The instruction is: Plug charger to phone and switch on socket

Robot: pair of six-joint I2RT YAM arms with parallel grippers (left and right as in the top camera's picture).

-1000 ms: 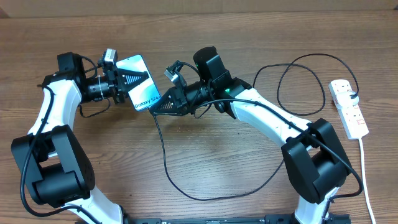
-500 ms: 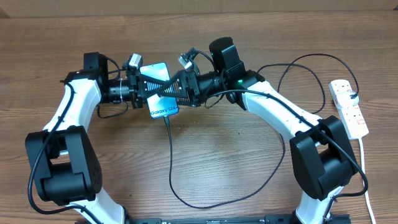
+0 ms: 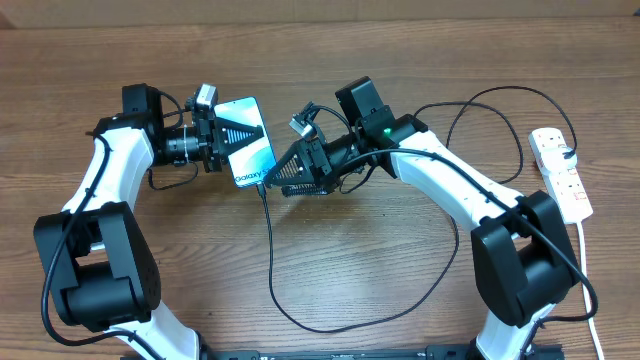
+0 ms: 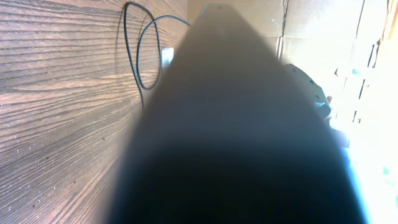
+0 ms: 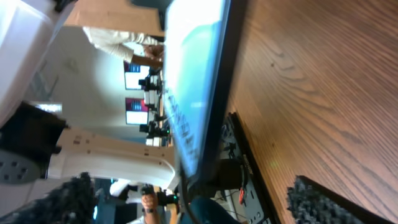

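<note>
Now your right gripper (image 3: 283, 175) gapes empty beside phone (image 3: 255, 160), upper left of centre; left gripper (image 3: 235, 133) clamps phone. Charger (image 3: 268, 240) seems seated. Socket (image 3: 560, 175) far right, lengthwise top-to-bottom; right arm nearer.

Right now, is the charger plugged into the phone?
Plugged in, apparently: the charger hangs from the phone's lower edge with the right gripper open.

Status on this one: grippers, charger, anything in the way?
Left gripper shut on phone. Right gripper open at phone's end. Charger looks plugged in. Socket untouched; only charger loops between.
</note>
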